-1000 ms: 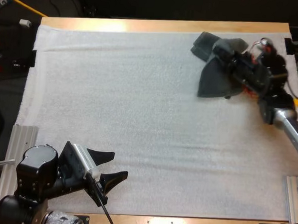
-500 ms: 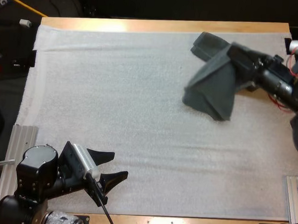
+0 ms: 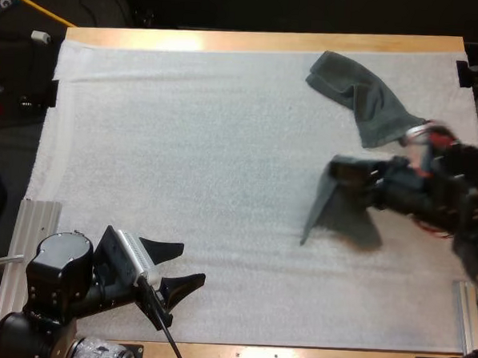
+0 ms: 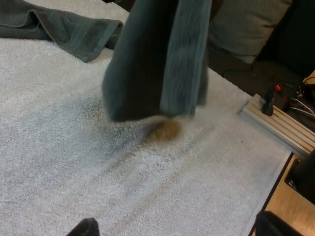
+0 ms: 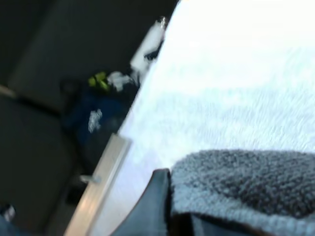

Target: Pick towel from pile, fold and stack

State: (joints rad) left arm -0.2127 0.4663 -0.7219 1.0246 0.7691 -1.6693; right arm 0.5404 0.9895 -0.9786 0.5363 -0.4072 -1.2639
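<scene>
Towel [image 3: 341, 218] dark grey-green, hanging limp | right claw [image 3: 358, 176] clamps it | left claw [image 3: 190, 263] wide | second towel [image 3: 364, 91] crumpled

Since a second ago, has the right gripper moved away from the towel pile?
Yes. The right gripper, jaws shut on a lifted towel, has come toward the table's near side, away from the crumpled towel at the far right.
</scene>
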